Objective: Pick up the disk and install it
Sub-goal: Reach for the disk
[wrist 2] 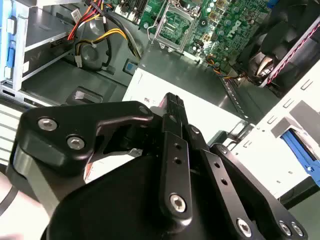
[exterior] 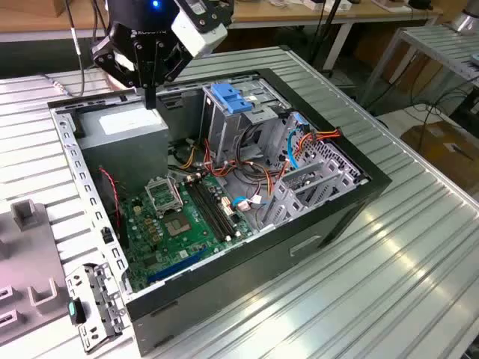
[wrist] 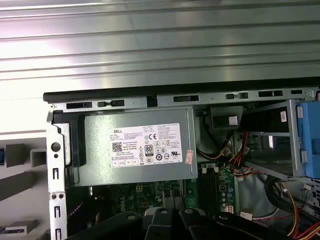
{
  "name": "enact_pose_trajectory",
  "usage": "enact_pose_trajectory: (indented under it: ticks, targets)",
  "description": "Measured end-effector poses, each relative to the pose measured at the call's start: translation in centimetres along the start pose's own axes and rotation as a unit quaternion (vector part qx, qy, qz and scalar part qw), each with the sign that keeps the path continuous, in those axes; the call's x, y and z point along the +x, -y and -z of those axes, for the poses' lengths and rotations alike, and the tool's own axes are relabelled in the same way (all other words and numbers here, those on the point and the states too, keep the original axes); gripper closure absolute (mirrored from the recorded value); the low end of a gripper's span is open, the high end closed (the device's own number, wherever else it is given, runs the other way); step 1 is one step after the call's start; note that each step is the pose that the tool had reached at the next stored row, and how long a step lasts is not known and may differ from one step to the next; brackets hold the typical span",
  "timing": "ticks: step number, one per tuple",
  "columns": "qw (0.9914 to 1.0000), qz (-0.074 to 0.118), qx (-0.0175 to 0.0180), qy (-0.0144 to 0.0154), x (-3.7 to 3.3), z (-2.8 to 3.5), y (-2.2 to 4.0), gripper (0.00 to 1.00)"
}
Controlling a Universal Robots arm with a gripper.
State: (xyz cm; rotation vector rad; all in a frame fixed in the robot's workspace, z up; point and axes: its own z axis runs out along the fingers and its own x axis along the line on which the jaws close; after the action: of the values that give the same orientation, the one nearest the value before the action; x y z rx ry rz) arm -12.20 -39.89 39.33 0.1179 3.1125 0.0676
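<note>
At the exterior view's upper left, the gripper (exterior: 150, 96) hung clenched, empty; the disk, probably rigid and fragile, wanted holding by its frame edges.

Black fingers (wrist 2: 173, 117), pressed together, hang over the white-labelled grey box (wrist 2: 192, 77), motherboard (wrist 2: 200, 22) beside it.

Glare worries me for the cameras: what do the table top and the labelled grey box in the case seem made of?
Table top: ribbed bare metal, probably aluminium; satin sheen with bright light streaks. Power supply box: grey sheet metal, likely steel, dull finish with folded edges. Its label: white, paper or film, hard to tell.
</note>
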Motion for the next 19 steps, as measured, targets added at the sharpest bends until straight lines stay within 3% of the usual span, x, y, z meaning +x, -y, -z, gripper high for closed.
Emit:
enact_pose_trajectory:
  ticks: [3,19]
  targets:
    - [1.0,0.0,0.0,0.0,0.01,0.0,0.0,0.89]
    - [1.0,0.0,0.0,0.0,1.43,0.03,0.11,0.89]
